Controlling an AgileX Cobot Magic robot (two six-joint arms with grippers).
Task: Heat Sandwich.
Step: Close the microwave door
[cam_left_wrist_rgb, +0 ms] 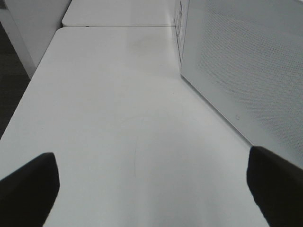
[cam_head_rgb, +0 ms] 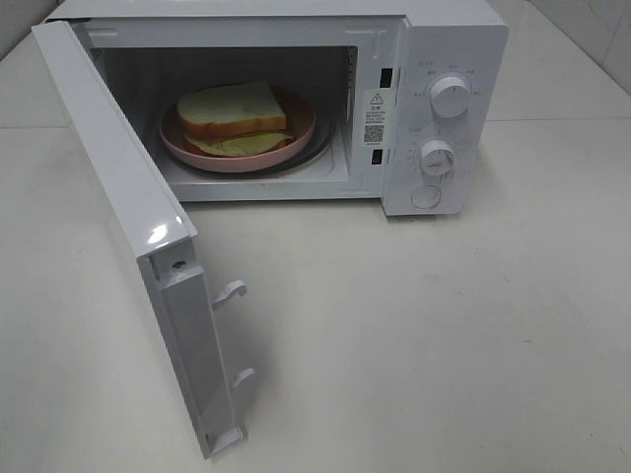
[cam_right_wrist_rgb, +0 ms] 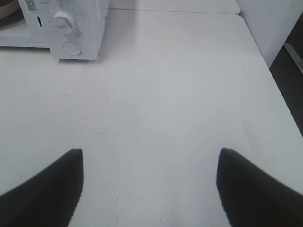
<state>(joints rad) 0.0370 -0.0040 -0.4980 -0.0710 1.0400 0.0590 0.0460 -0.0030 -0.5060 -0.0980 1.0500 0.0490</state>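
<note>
One sandwich (cam_head_rgb: 234,110) on one pink plate (cam_head_rgb: 237,165)

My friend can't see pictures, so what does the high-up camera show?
A white microwave sits on a white table with its door swung wide open. Inside, a sandwich rests on a round pink plate. Two round knobs are on the front panel, right of the opening.

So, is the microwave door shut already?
No, the microwave door stands swung wide open, and the sandwich on its pink plate shows inside.
</note>
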